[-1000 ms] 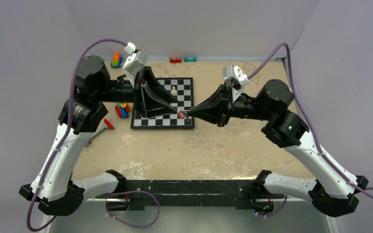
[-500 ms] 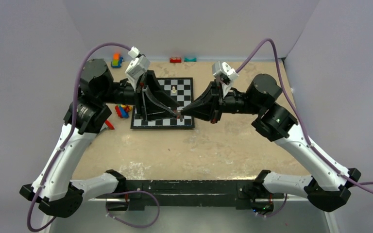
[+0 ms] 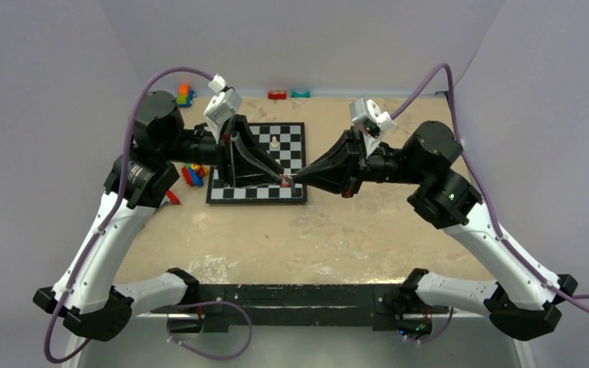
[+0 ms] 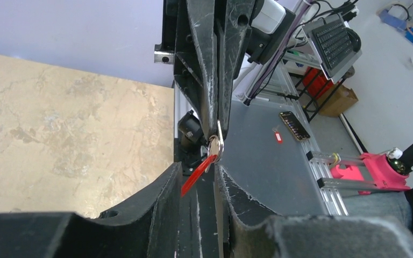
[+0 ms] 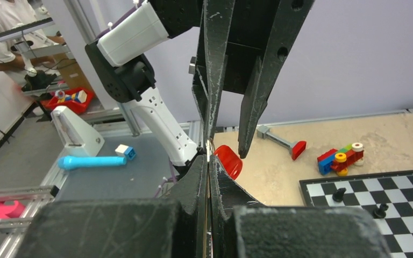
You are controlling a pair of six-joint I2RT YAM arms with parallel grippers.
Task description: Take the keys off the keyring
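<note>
A metal keyring (image 4: 216, 145) with a red-headed key (image 4: 196, 174) hangs in the air above the chessboard's front edge. In the top view it is a small red spot (image 3: 285, 179) between the two grippers' tips. My right gripper (image 5: 208, 161) is shut on the ring's thin edge, and the red key head (image 5: 228, 160) sticks out beside its tips. My left gripper (image 4: 199, 167) is open, with its two fingers either side of the red key. I cannot tell whether they touch it. In the top view the left gripper (image 3: 276, 175) and right gripper (image 3: 295, 179) meet tip to tip.
A chessboard (image 3: 294, 157) with a few pieces (image 3: 274, 141) lies under the grippers. Coloured toy bricks (image 3: 193, 173) and a red-ended tool (image 3: 172, 195) lie left of it. Small red (image 3: 278, 94) and teal (image 3: 301, 93) blocks sit at the far edge.
The right arm swung in to the left, then drew back to the right a little. The left wrist shifted slightly right. The key stays between the tips.
</note>
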